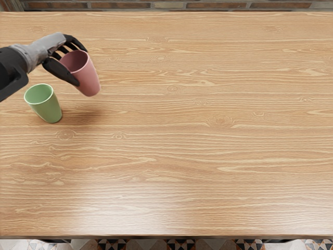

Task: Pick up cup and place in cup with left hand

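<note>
Well, green cup (47, 107): standing mouth up on the wooden table (208, 156), the landmark for the rest.
Pink cup (89, 80): in the left hand (54, 50), beyond the green cup and to its right, near it, not inside it; mouth up, raised off the wood.
Fingers (75, 41): clamped on the pink cup, curled round its far side near the rim, with the thumb (62, 72) along the side nearer the green cup.
Left arm (9, 67): in from the left edge, passing beyond the green cup, grey at the wrist and black behind.
Shadow (86, 115): soft and dark on the wood, just right of the green cup.
Brick wall (208, 5): a strip far beyond the green cup, past the table's far edge.
Patterned floor (182, 245): well nearer than the green cup, below the near edge.
</note>
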Available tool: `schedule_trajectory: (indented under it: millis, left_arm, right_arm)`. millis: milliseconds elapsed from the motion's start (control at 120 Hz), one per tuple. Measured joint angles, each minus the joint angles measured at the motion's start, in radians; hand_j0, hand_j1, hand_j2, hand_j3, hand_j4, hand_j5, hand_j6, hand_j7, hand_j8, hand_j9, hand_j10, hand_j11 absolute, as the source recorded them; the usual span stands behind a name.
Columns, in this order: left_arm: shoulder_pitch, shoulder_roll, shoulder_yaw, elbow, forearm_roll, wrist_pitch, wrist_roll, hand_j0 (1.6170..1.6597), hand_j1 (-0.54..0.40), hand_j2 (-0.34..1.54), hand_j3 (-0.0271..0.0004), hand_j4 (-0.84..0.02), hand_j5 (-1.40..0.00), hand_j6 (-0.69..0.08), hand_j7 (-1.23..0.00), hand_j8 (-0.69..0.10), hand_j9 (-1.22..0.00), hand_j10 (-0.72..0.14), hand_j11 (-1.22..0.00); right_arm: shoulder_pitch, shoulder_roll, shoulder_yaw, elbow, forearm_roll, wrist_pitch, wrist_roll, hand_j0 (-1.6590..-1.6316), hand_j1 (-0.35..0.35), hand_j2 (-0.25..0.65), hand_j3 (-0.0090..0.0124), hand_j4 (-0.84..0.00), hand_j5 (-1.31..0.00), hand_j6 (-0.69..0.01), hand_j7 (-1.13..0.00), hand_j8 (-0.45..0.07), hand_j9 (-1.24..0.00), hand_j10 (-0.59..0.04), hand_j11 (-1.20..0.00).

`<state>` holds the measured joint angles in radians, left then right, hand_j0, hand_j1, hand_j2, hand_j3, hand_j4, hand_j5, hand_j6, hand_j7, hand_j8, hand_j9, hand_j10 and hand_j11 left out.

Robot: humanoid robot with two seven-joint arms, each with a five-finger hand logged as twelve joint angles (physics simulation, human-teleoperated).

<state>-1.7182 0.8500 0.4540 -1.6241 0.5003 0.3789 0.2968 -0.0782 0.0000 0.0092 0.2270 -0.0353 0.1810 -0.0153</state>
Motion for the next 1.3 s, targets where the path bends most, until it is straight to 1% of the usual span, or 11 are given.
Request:
schedule_trajectory:
  millis: [42, 142, 267, 400, 508, 600, 792, 917, 983, 1158, 1300]
  left_arm:
    - [-0.004, 0.019, 0.001, -0.003, 0.0, -0.01, 0.0, 1.6542, -0.186, 0.17, 0.0, -0.293, -0.74, -0.202, -0.72, -0.261, -0.7, -0.467, -0.7]
    - [-0.022, 0.073, 0.001, -0.007, 0.0, -0.047, 0.0, 1.6541, -0.173, 0.15, 0.0, -0.299, -0.74, -0.208, -0.72, -0.268, -0.7, -0.475, -0.7]
    - [-0.022, 0.119, 0.0, -0.009, 0.0, -0.085, 0.0, 1.6546, -0.185, 0.19, 0.0, -0.305, -0.73, -0.215, -0.71, -0.274, -0.69, -0.481, -0.7]
    - [-0.022, 0.194, -0.004, -0.009, 0.004, -0.124, 0.0, 1.6546, -0.171, 0.16, 0.0, -0.307, -0.73, -0.216, -0.71, -0.274, -0.69, -0.479, -0.7]
    - [-0.023, 0.23, -0.009, -0.009, 0.008, -0.147, 0.0, 1.6545, -0.17, 0.15, 0.0, -0.314, -0.72, -0.22, -0.7, -0.278, -0.69, -0.479, -0.69]
    - [-0.03, 0.242, -0.011, -0.009, 0.01, -0.155, 0.0, 1.6544, -0.171, 0.16, 0.0, -0.317, -0.72, -0.222, -0.69, -0.279, -0.68, -0.479, -0.69]
    - [-0.027, 0.282, -0.011, -0.008, 0.015, -0.161, 0.0, 1.6542, -0.181, 0.17, 0.0, -0.3, -0.73, -0.21, -0.7, -0.274, -0.69, -0.476, -0.69]
    - [-0.025, 0.302, -0.007, -0.006, 0.023, -0.161, -0.001, 1.6543, -0.185, 0.19, 0.0, -0.303, -0.73, -0.218, -0.69, -0.281, -0.68, -0.476, -0.69]
    - [-0.021, 0.313, -0.005, -0.004, 0.031, -0.161, -0.002, 1.6541, -0.179, 0.17, 0.0, -0.301, -0.73, -0.218, -0.7, -0.281, -0.69, -0.478, -0.69]
    - [-0.005, 0.319, -0.003, 0.0, 0.045, -0.161, -0.003, 1.6541, -0.183, 0.18, 0.0, -0.303, -0.72, -0.22, -0.69, -0.28, -0.69, -0.479, -0.69]
    - [-0.004, 0.317, -0.002, 0.011, 0.056, -0.153, -0.006, 1.6548, -0.193, 0.2, 0.0, -0.308, -0.72, -0.218, -0.69, -0.277, -0.68, -0.477, -0.69]
  right_arm:
    - [0.0, 0.0, 0.0, 0.0, 0.0, 0.0, 0.0, -1.6581, -0.331, -0.003, 0.0, -0.015, -0.02, -0.015, -0.02, -0.015, -0.02, -0.015, -0.02]
    - [0.0, 0.0, 0.0, 0.0, 0.0, 0.0, 0.0, -1.6581, -0.331, -0.003, 0.0, -0.015, -0.02, -0.015, -0.02, -0.015, -0.02, -0.015, -0.02]
    - [0.0, 0.0, 0.0, 0.0, 0.0, 0.0, 0.0, -1.6581, -0.331, -0.003, 0.0, -0.015, -0.02, -0.015, -0.02, -0.015, -0.02, -0.015, -0.02]
    - [0.0, 0.0, 0.0, 0.0, 0.0, 0.0, 0.0, -1.6581, -0.331, -0.003, 0.0, -0.015, -0.02, -0.015, -0.02, -0.015, -0.02, -0.015, -0.02]
    - [0.0, 0.0, 0.0, 0.0, 0.0, 0.0, 0.0, -1.6581, -0.331, -0.003, 0.0, -0.015, -0.02, -0.015, -0.02, -0.015, -0.02, -0.015, -0.02]
    - [0.0, 0.0, 0.0, 0.0, 0.0, 0.0, 0.0, -1.6581, -0.331, -0.003, 0.0, -0.015, -0.02, -0.015, -0.02, -0.015, -0.02, -0.015, -0.02]
    - [0.0, 0.0, 0.0, 0.0, 0.0, 0.0, 0.0, -1.6581, -0.331, -0.003, 0.0, -0.015, -0.02, -0.015, -0.02, -0.015, -0.02, -0.015, -0.02]
    - [0.0, 0.0, 0.0, 0.0, 0.0, 0.0, 0.0, -1.6581, -0.331, -0.003, 0.0, -0.015, -0.02, -0.015, -0.02, -0.015, -0.02, -0.015, -0.02]
    - [0.0, 0.0, 0.0, 0.0, 0.0, 0.0, 0.0, -1.6581, -0.331, -0.003, 0.0, -0.015, -0.02, -0.015, -0.02, -0.015, -0.02, -0.015, -0.02]
    - [0.0, 0.0, 0.0, 0.0, 0.0, 0.0, 0.0, -1.6581, -0.331, -0.003, 0.0, -0.015, -0.02, -0.015, -0.02, -0.015, -0.02, -0.015, -0.02]
    - [0.0, 0.0, 0.0, 0.0, 0.0, 0.0, 0.0, -1.6581, -0.331, -0.003, 0.0, -0.015, -0.02, -0.015, -0.02, -0.015, -0.02, -0.015, -0.02]
